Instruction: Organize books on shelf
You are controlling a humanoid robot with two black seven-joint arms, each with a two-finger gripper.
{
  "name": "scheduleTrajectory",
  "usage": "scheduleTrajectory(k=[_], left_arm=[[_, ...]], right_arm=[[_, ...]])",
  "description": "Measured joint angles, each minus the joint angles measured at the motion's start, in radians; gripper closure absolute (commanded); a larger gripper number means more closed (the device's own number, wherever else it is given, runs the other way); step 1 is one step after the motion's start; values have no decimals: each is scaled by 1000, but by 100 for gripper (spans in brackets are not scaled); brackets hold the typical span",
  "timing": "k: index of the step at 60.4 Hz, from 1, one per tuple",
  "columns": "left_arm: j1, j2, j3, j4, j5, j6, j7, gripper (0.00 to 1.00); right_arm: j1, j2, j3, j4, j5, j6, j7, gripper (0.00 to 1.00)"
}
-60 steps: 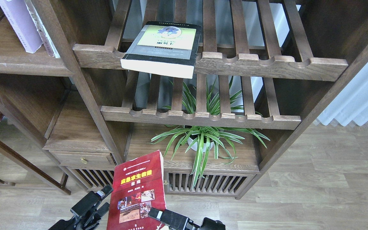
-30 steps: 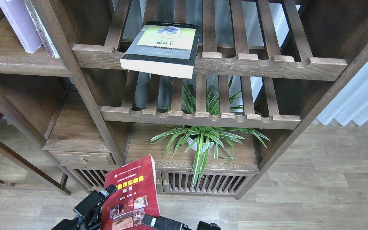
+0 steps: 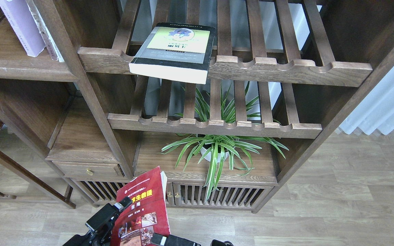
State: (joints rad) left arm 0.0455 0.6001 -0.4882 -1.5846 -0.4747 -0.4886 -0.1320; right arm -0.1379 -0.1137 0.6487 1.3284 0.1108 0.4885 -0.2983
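You have the red book [image 3: 142, 212] low in the view, in front of the bookcase base, with its cover toward the camera and its top edge leaning a little to the right. The left pincer [image 3: 109, 213] is pressed against the book's left edge and the right pincer [image 3: 169, 240] sits at its lower right corner. Both seem to hold it, but I cannot tell how their fingers stand — they are dark and partly cut by the picture's edge.

For this step I judge you must lift the book high and to the left, to the shelf [image 3: 9, 65] at the upper left. There the lavender book [image 3: 21, 25] leans already, with a thin worn book [image 3: 46, 34] just beside it. Keep the red book upright, and enter the compartment to the left of its dark post [image 3: 80, 85].

The black-edged book [image 3: 174, 51] lies flat on the upper slatted rack [image 3: 286, 68], its front overhanging the rail — do not knock it on your way. Below, a spider plant [image 3: 217, 150] stands on a lower board, and the wooden floor [image 3: 337, 205] to the right is open.
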Motion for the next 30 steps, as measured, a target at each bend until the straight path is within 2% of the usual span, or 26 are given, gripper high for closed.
scheduleTrajectory(k=[6, 9, 14, 18, 30], left_arm=[[0, 12, -2, 0, 1, 0, 6, 54], [0, 17, -3, 2, 2, 0, 9, 64], [0, 28, -4, 5, 3, 0, 10, 75], [0, 36, -6, 6, 3, 0, 10, 89], [1, 58, -7, 6, 5, -1, 8, 92]], right_arm=[[4, -3, 4, 0, 4, 0, 3, 97], [6, -6, 4, 0, 5, 0, 3, 97], [7, -9, 4, 0, 6, 0, 3, 97], [8, -11, 5, 0, 7, 0, 4, 97], [13, -18, 20, -2, 11, 0, 4, 97]])
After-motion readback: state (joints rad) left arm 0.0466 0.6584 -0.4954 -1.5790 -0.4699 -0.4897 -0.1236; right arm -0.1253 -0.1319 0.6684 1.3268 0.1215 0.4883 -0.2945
